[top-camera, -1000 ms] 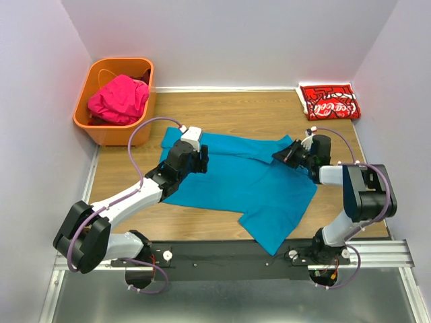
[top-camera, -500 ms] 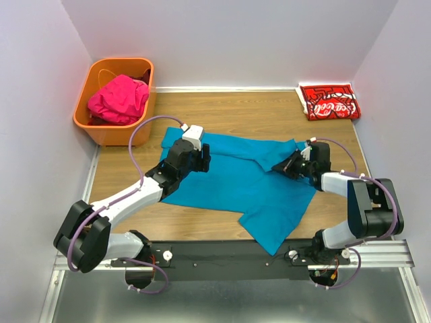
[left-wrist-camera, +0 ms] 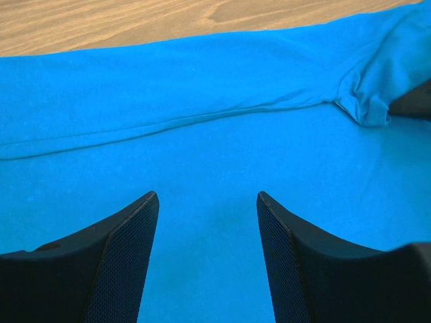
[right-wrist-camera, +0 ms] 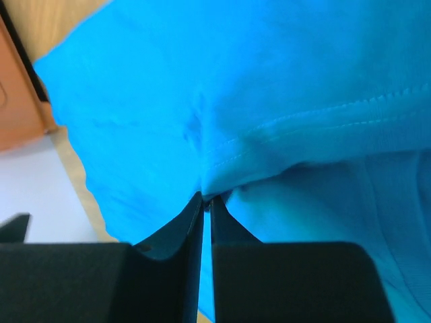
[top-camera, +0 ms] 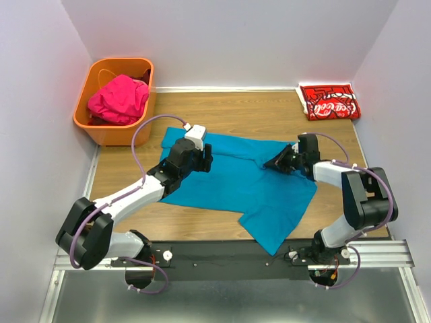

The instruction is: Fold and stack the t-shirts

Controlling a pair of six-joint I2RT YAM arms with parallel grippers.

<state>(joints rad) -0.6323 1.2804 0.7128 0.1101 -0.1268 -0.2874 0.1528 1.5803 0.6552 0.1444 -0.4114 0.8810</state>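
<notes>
The only writing in sight is on the red t-shirt point(top-camera: 329, 101), folded flat in the far right corner of the bench point(top-camera: 242, 111). White Coca-Cola script runs across its front, small in the top view but readable. It lies well apart from both arms.

The one container is an orange basket point(top-camera: 101, 128) in the far left corner, against the wall. The magenta-pink t-shirt point(top-camera: 119, 99) sits bunched up inside it, heaped to about the level of the rim.

The teal-blue t-shirt point(top-camera: 236, 182) is spread over the middle of the bench between the two arms. It is plain, with no print visible. Its far edge is folded over in a long band, and one corner trails toward the near edge of the bench.

The left end effector point(left-wrist-camera: 205, 198) is over the left part of the teal shirt with its fingers point(left-wrist-camera: 128, 235) spread wide and only flat cloth between them; it grips nothing. The fingertips do not touch the cloth.

The right end effector point(right-wrist-camera: 205, 198) is at the shirt's right side, its fingers point(right-wrist-camera: 175, 235) pressed together on a stitched hem fold of the teal cloth, which bunches up where it is pinched.
</notes>
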